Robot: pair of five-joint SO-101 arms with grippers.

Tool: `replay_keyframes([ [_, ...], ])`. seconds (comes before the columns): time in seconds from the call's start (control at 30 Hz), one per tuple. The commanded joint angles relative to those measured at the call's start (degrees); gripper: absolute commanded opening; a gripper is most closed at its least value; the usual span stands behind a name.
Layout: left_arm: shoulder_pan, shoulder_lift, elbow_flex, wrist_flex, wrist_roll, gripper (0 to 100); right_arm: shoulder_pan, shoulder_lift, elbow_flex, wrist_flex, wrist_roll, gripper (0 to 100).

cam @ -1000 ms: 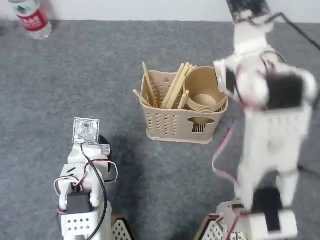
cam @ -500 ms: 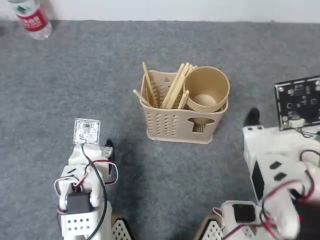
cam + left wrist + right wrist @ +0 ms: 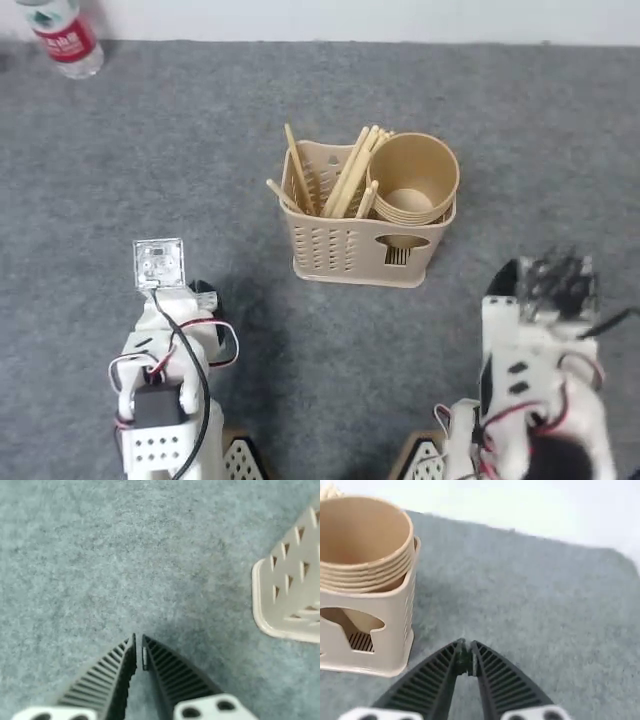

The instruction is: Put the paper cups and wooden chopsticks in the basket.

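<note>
Several paper cups [image 3: 413,180] are sitting nested in the basket [image 3: 350,250], with wooden chopsticks [image 3: 350,172] standing beside them, so the task is looking finished. The left pincer [image 3: 138,650] and right pincer [image 3: 468,655] are hanging over the worktop [image 3: 200,150], tips together, gripping nothing.

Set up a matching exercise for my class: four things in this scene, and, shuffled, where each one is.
Things: 1 paper cups; 2 wooden chopsticks; 3 bottle; 4 left gripper.
Places: a at the carpet's far edge; b shut, over bare carpet; c stacked in one end of the basket; d leaning in the basket beside the stack.
Pairs: 1-c, 2-d, 3-a, 4-b.
</note>
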Motion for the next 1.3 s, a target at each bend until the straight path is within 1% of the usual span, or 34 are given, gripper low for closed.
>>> replay_keyframes([
  [0.0, 0.44, -1.05, -0.48, -2.02, 0.88, 1, 0.40, -11.12, 7.30, -1.27, -0.88, 0.8],
  [0.1, 0.44, -1.05, -0.48, -1.85, 0.88, 1, 0.31, -7.78, 13.10, -1.01, -3.69, 0.8],
  [0.2, 0.44, -1.05, -0.48, -0.62, 0.88, 1, 0.04, -6.90, 19.69, -5.76, -7.91, 0.8],
  [0.27, 0.44, -1.05, -0.48, -0.35, 0.88, 1, -1.63, -7.87, 24.44, -9.54, -10.29, 0.8],
  [0.33, 0.44, -1.05, -0.48, -0.26, 0.88, 1, -4.62, -9.54, 29.27, -12.00, -12.40, 0.8],
  [0.47, 0.44, -0.97, -0.48, 0.00, 0.79, 1, -14.81, -9.71, 36.66, -14.46, -14.95, 0.8],
  [0.53, 0.53, -0.97, -0.48, 2.46, 0.79, 1, -18.86, -9.71, 38.77, -14.46, -15.56, 0.8],
  [0.57, 0.53, -0.97, -0.48, 4.04, 0.79, 1, -19.74, -9.71, 39.38, -14.46, -15.91, 0.8],
  [0.63, 0.53, -0.97, -0.48, 6.42, 0.79, 1, -19.82, -9.71, 40.53, -14.64, -17.14, 0.8],
  [0.8, 0.44, -0.97, -0.48, 9.32, 0.88, 1, -19.74, -9.71, 46.77, -17.80, -21.54, 0.8],
  [0.9, 0.44, -0.97, -0.48, 11.43, 0.88, 1, -19.30, -9.63, 47.21, -15.78, -21.63, 0.8],
  [1.0, 0.44, -0.97, -0.48, 13.10, 0.88, 1, -15.60, -9.63, 47.21, -14.73, -21.54, 0.8],
  [1.13, 0.35, -0.97, -0.48, 13.19, 0.88, 1, -9.80, -9.54, 47.21, -14.55, -21.54, 0.8],
  [1.27, 0.09, -0.97, -0.40, 13.19, 0.88, 1, -9.36, -9.63, 47.21, -8.40, -21.71, 1.1],
])
